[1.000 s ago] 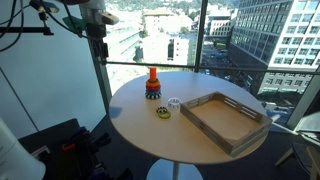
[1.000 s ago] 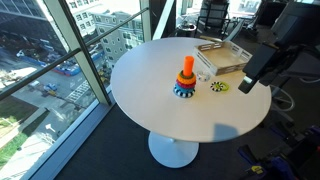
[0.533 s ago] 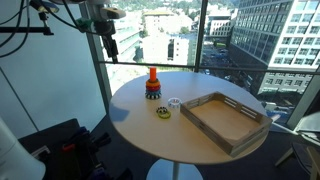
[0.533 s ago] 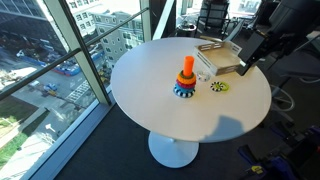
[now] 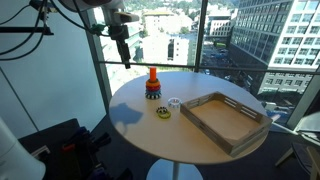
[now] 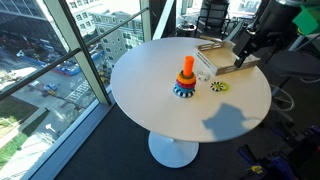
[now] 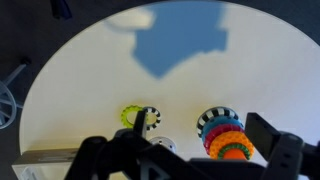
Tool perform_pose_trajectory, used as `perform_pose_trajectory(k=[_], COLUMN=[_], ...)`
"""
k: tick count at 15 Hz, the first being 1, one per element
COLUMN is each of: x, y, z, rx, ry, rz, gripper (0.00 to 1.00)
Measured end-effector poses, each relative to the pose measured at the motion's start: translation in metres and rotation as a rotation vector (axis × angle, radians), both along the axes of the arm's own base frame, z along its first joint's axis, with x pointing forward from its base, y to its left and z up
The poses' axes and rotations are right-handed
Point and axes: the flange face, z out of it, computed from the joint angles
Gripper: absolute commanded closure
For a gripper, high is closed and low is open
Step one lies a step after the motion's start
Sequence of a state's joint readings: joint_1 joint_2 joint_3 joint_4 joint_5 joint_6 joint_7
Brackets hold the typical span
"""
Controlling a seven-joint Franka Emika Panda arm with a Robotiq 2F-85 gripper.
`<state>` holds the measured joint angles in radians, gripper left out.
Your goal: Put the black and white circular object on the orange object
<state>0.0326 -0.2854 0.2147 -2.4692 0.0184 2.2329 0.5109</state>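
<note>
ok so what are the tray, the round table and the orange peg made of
Rectangular tray: looks like pale bare wood, tan and matte, with raised side walls. Round white table: smooth, even top, likely laminate or painted board; unclear which. Short orange peg on the stacked multicoloured rings: probably moulded plastic, given the bright even colour, though painted wood is possible.

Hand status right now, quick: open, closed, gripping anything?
Hand: open, holding nothing; the black and white circular object lies on the table.
</note>
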Motion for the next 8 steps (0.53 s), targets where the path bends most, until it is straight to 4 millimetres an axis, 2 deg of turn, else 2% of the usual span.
perform_pose_trajectory(k=[8], x=[0.058], y=[-0.032], z=[-0.035], rx=[-0.008], ry=[0.07], rz=[-0.068], gripper=[0.0])
